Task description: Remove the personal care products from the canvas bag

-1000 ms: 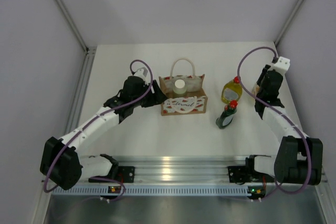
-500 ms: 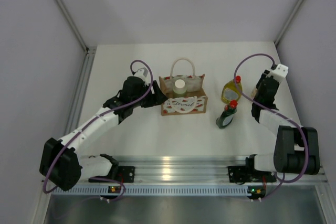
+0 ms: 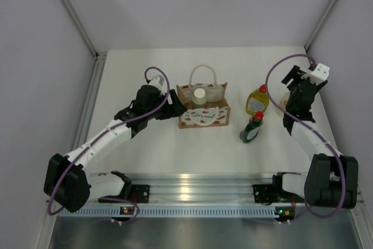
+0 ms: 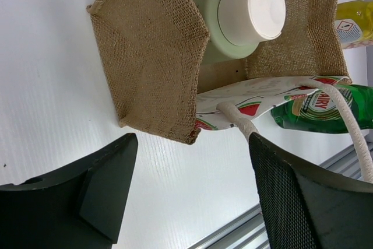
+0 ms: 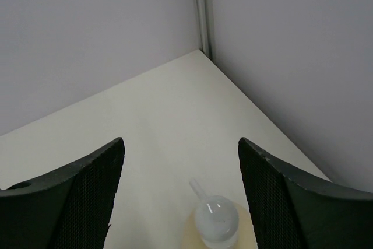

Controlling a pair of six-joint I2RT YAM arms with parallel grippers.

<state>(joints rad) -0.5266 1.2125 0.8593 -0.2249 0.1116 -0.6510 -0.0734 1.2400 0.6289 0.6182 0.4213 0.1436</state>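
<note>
From above, the canvas bag (image 3: 204,115) was seen in the middle of the table (image 3: 151,155), with the pale green bottle (image 3: 200,94) inside it. The yellow-green bottle (image 3: 256,102) and the dark green bottle (image 3: 252,130) were set on the table to its right. The left gripper (image 3: 176,106) was held just beside the bag.

In the left wrist view, its fingers (image 4: 105,185) were spread wide, with a bag corner between the tips.

In the right wrist view, the right gripper (image 5: 180,144) was spread too. The peach bottle (image 5: 215,221) was seen below it, not held.

Right gripper (image 5: 180,141) gapes wide; peach pump bottle (image 5: 217,224) stands below the gap.
</note>
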